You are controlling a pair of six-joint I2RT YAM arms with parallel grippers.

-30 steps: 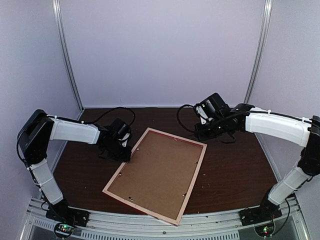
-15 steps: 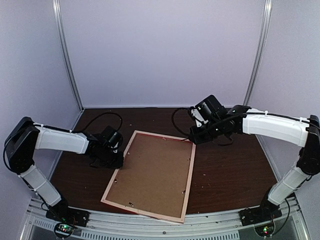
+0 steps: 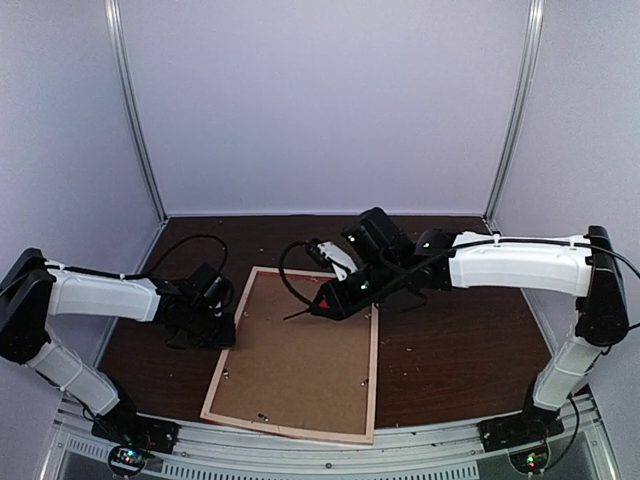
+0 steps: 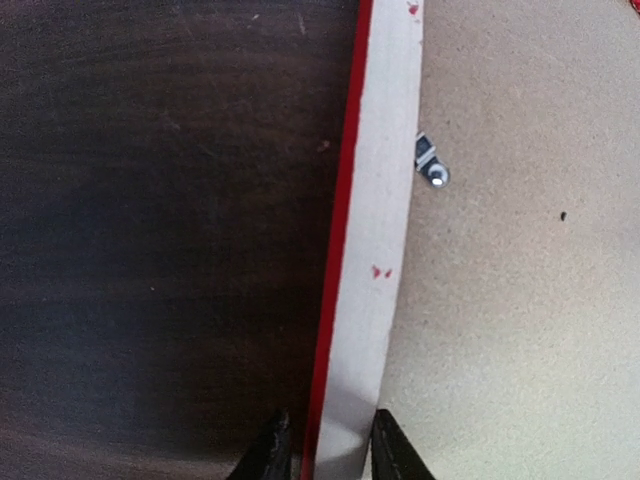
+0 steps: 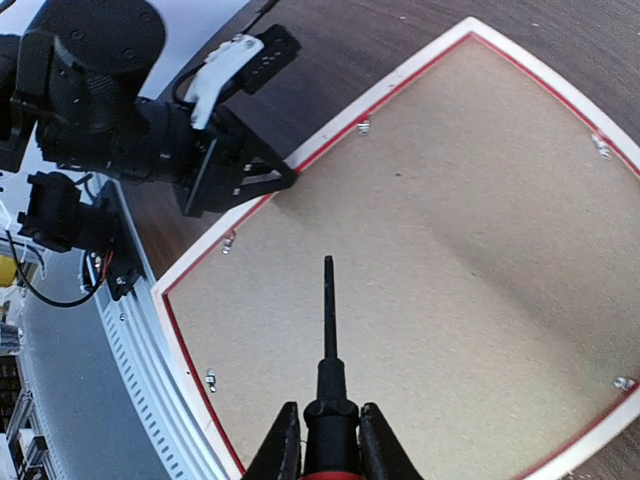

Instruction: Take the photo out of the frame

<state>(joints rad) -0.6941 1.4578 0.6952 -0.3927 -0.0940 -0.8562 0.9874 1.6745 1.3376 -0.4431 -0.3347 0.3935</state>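
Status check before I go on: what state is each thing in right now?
frame: lying flat, back up
backing board: seated in frame
tab: turned over board edge
photo: hidden, cannot tell
left gripper: jaws straddle frame's left rim, opening
right gripper: shut on tool
tool: shaft over backing board

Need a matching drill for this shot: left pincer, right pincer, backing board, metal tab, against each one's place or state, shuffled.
Things
1. left pincer
2. right pincer
3. backing board
4. metal tab

Place or state
A. plain brown, lying inside the frame
B. closed on a black pointed tool
C. at the rim's inner edge, lying on the board
D. a finger on each side of the frame's pale rim

Pairs: 1-D, 2-B, 3-A, 4-C
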